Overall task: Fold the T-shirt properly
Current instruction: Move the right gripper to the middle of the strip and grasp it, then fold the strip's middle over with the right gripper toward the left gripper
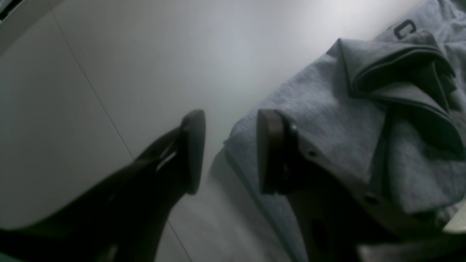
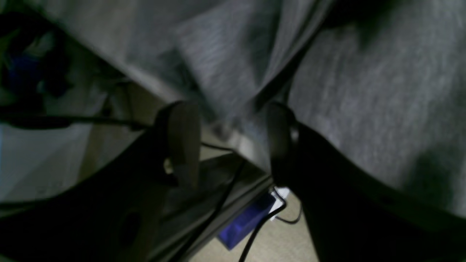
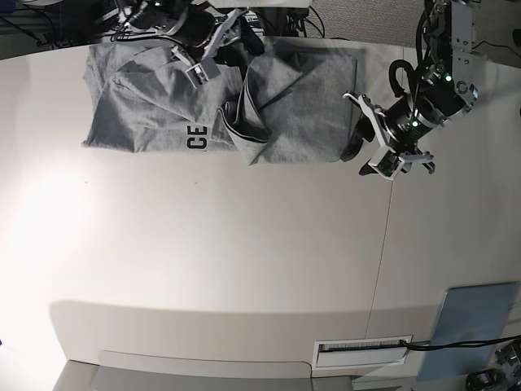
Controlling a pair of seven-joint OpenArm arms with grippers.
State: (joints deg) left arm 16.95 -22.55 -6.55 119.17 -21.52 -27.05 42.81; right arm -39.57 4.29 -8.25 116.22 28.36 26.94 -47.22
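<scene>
Here, in the left wrist view, the left gripper [image 1: 229,151] hangs with jaws apart at the edge of the rumpled T-shirt [image 1: 338,109] on the white table [image 1: 145,65]. The right wrist view shows the right gripper [image 2: 233,142], also spread with nothing between its jaws, at the shirt's far edge. From the base view, the shirt lies bunched along the table's far side, letters showing.

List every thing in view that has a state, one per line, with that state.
T-shirt: crumpled and partly folded over itself at the table's far edge, lettering partly showing.
left gripper: open, empty, at the shirt's edge, one finger over the cloth.
right gripper: open, empty, over the shirt at the table's edge.
table: shirt lying on it.
</scene>
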